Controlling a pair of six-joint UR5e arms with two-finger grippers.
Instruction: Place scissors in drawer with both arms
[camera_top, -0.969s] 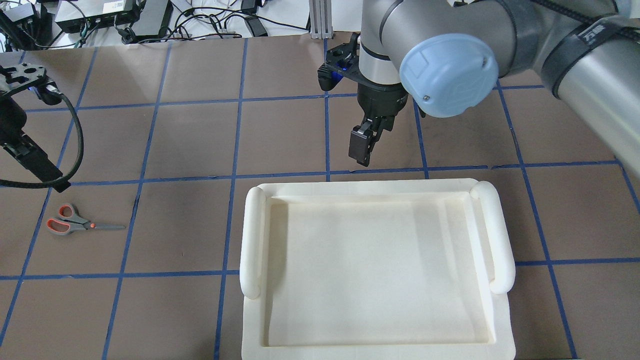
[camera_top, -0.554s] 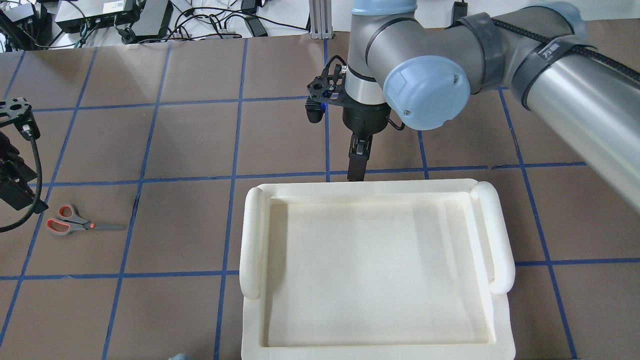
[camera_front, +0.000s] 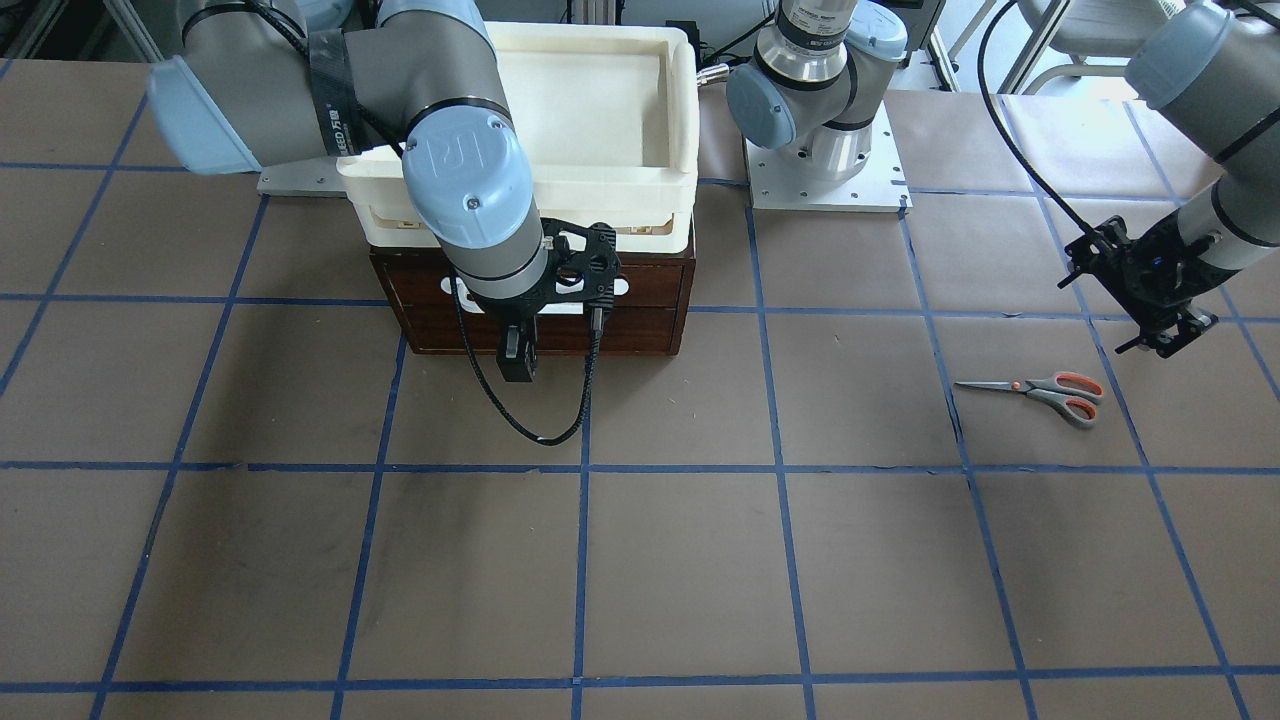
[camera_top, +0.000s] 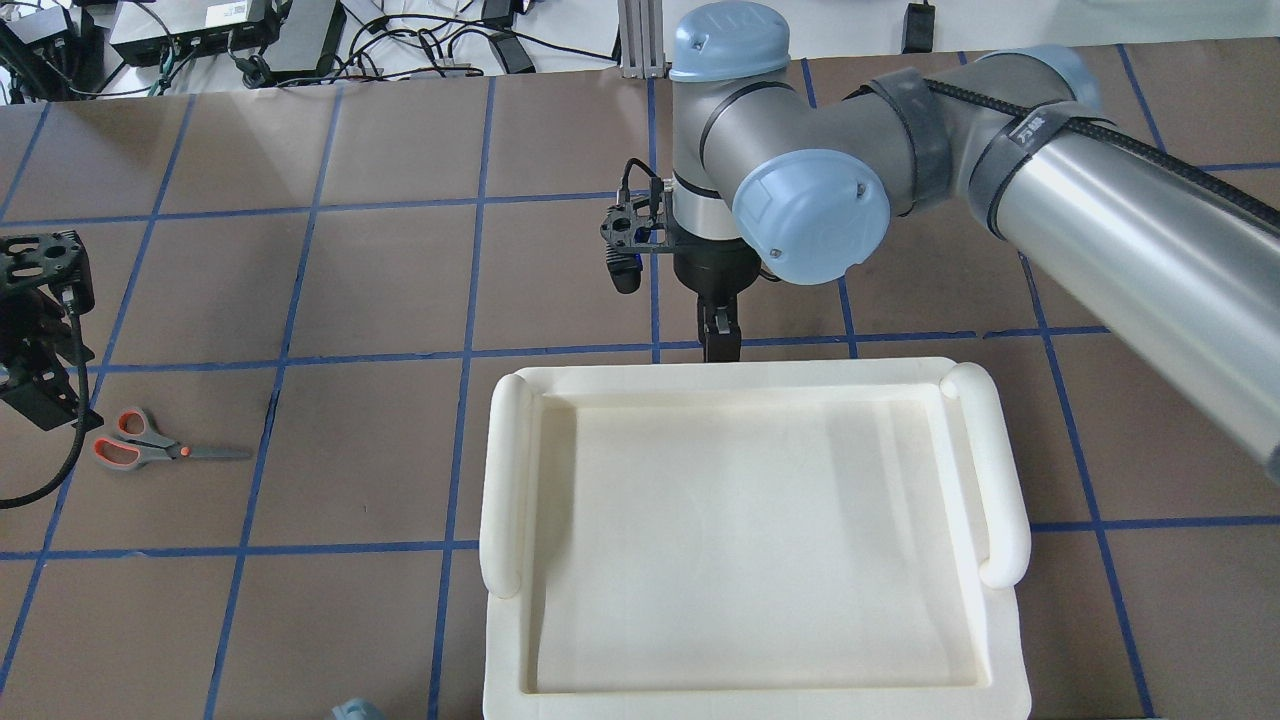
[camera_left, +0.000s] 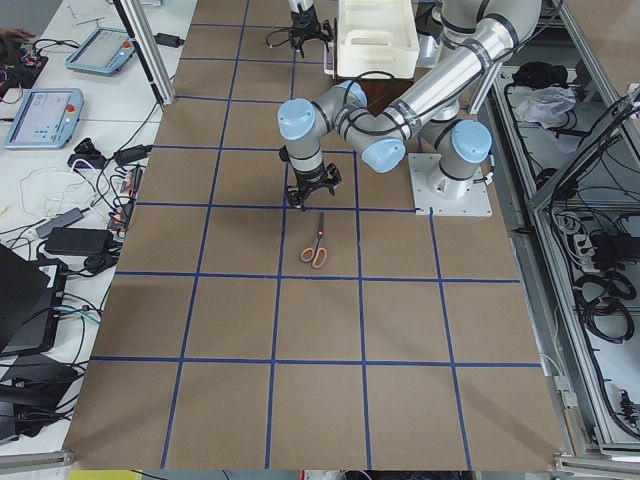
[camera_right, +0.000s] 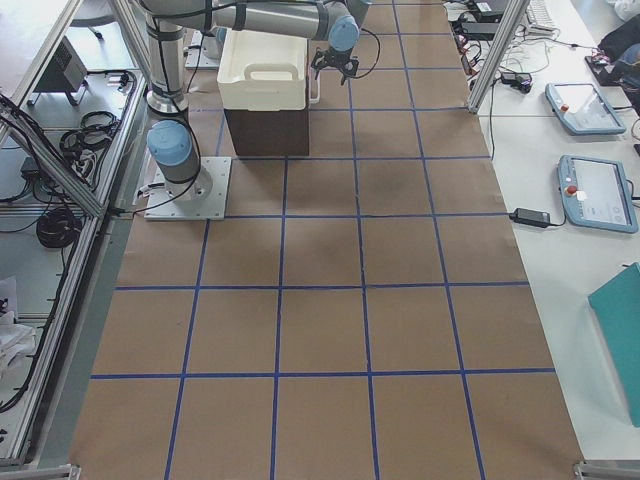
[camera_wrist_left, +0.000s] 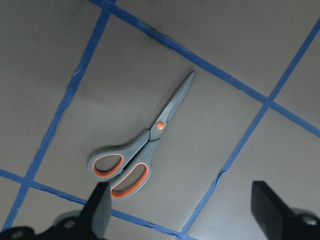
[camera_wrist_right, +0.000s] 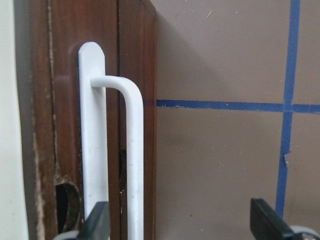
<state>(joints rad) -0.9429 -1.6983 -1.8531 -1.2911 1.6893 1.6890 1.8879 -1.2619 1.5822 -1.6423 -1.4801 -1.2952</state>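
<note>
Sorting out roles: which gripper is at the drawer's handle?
The right gripper, open, facing the white bar handle of the drawer; the left gripper, also open, hangs above the scissors.

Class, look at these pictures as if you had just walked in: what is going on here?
The job is only starting: nothing is held. The right pincer, open, hangs in front of the shut drawer, lined up with its white handle. The left pincer, also open, hovers above the scissors, which lie flat on the table, untouched.
</note>
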